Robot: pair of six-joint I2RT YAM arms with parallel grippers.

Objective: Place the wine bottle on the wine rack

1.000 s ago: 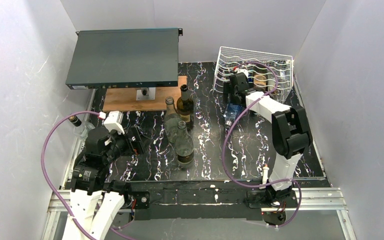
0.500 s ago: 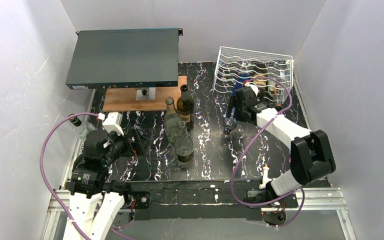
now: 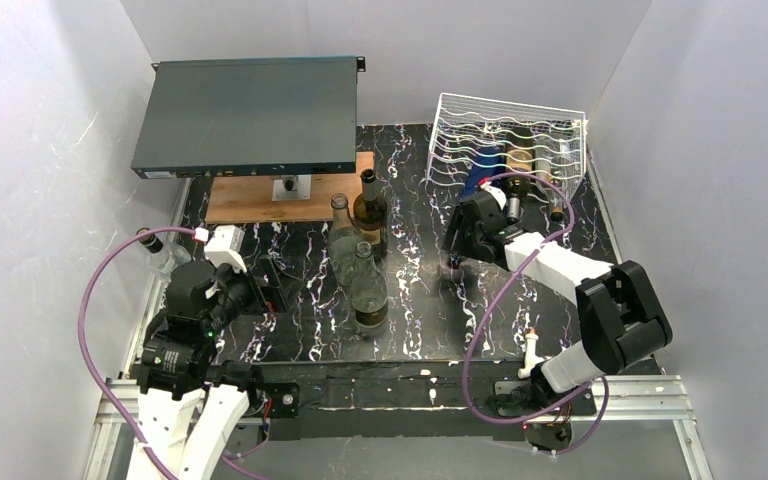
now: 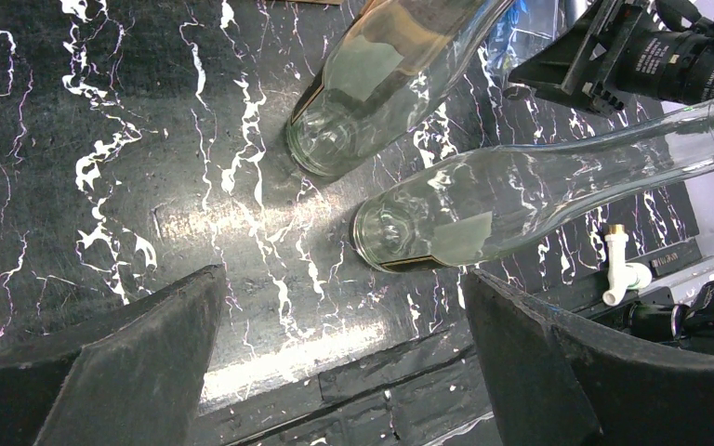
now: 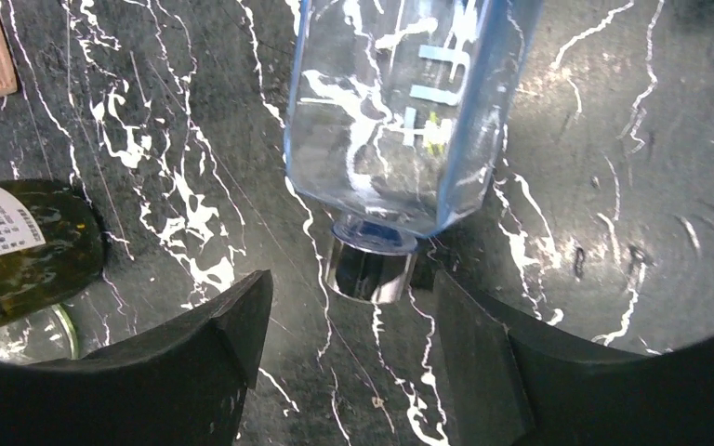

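The black marbled table (image 3: 420, 300) is seen under both sets of fingers. Far off to the left of the right gripper (image 3: 455, 252), and out beyond the left gripper (image 4: 342, 279), a dark flat metal box (image 3: 245, 115) is raised over a wooden board (image 3: 250, 205). The white wire wine rack (image 3: 505, 125) is set just past the right fingers, toward the back wall, near them but apart. A blue square-sided bottle (image 5: 400, 111) is laid in the rack's front left cradle, the one nearest those fingers, with its neck pointed out at them. Darker bottles (image 3: 522, 150) are cradled further to the right of it. To the left of the right fingers a dark green labelled bottle (image 5: 19, 251) is stood on the table. Ahead of the left fingers (image 4: 102, 372) two clear glass bottles (image 4: 521, 186) are stood, one just beyond the other, both apart from the pads. The left fingers are spread wide and nothing is held. The right fingers (image 5: 195, 362) are parted less widely, pointed down at the table, and nothing is gripped. The blue bottle's silver cap (image 5: 369, 274) is framed between the tips, with a gap left on either side. Whether the cap sits level with the tips or past them cannot be told.
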